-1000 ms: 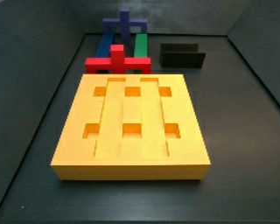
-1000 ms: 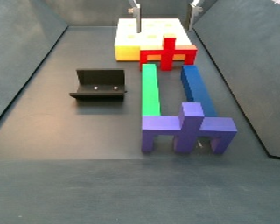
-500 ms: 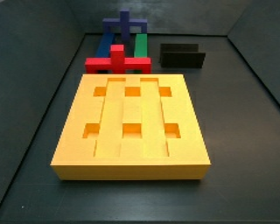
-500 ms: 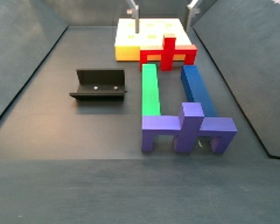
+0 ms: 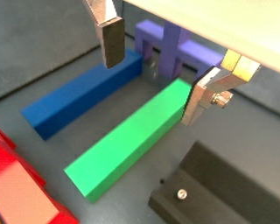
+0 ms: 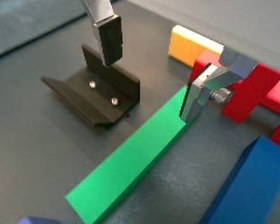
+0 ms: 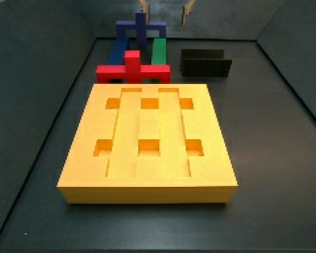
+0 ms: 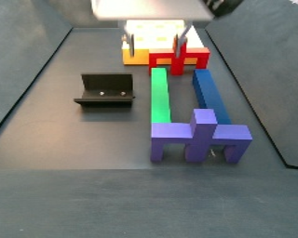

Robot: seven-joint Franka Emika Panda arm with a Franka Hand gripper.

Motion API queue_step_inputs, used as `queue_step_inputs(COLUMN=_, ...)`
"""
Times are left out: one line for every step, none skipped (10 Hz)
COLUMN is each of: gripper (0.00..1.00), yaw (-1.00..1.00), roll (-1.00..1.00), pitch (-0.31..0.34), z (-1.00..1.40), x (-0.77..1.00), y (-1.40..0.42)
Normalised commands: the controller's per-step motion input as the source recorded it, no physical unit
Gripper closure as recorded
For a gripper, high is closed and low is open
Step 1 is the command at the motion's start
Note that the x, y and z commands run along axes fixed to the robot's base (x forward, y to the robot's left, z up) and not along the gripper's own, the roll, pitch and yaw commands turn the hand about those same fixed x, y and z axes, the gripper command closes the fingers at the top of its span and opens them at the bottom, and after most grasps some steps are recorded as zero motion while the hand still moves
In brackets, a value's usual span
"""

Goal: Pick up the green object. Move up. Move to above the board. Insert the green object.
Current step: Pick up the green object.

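The green object (image 8: pixel 159 93) is a long green bar lying flat on the floor between the blue bar (image 8: pixel 209 91) and the fixture (image 8: pixel 104 91). It also shows in both wrist views (image 5: pixel 130 140) (image 6: pixel 136 162) and in a side view (image 7: pixel 160 51). The gripper (image 8: pixel 155 45) hangs open and empty well above the bar, with its fingers (image 5: pixel 111 39) (image 6: pixel 199 92) on either side of the bar's line. It also shows in a side view (image 7: pixel 168 12). The yellow board (image 7: pixel 154 133) lies flat past the bar's end. The gripper partly hides the board in a side view (image 8: pixel 137 58).
A red cross-shaped block (image 8: pixel 179 58) lies between the board and the green bar. A purple block (image 8: pixel 199 138) stands at the bars' other end. The black fixture (image 7: pixel 207 62) stands beside the green bar. Dark walls close in the floor.
The gripper has come down and moved slightly sideways to over the green bar. It now shows at the top of both side views. No piece has moved.
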Motion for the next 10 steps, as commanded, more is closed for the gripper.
queue_step_inputs(gripper=0.00, yaw=0.00, roll=-0.10, pitch=0.000, z=-0.86, x=-0.11, y=0.16)
queue_step_inputs(gripper=0.00, yaw=0.00, roll=-0.10, pitch=0.000, z=-0.82, x=-0.29, y=0.23)
queue_step_inputs(gripper=0.00, yaw=0.00, roll=-0.10, pitch=0.000, z=-0.83, x=-0.22, y=0.27)
queue_step_inputs(gripper=0.00, yaw=-0.07, roll=-0.07, pitch=0.019, z=-0.77, x=-0.02, y=0.29)
queue_step_inputs(gripper=0.00, yaw=-0.09, roll=-0.05, pitch=0.030, z=-0.61, x=0.00, y=0.22)
queue_step_inputs(gripper=0.00, yaw=-0.05, roll=0.00, pitch=0.053, z=-0.42, x=0.16, y=0.01)
queue_step_inputs(gripper=0.00, yaw=-0.02, roll=0.00, pitch=0.049, z=-0.35, x=0.33, y=0.00)
queue_step_inputs(gripper=0.00, yaw=-0.12, roll=-0.03, pitch=0.016, z=-0.33, x=0.13, y=-0.01)
queue_step_inputs(gripper=0.00, yaw=-0.19, roll=-0.07, pitch=0.000, z=-0.21, x=-0.09, y=0.00)
queue_step_inputs(gripper=0.00, yaw=-0.14, roll=-0.09, pitch=0.000, z=-0.15, x=-0.31, y=0.00)
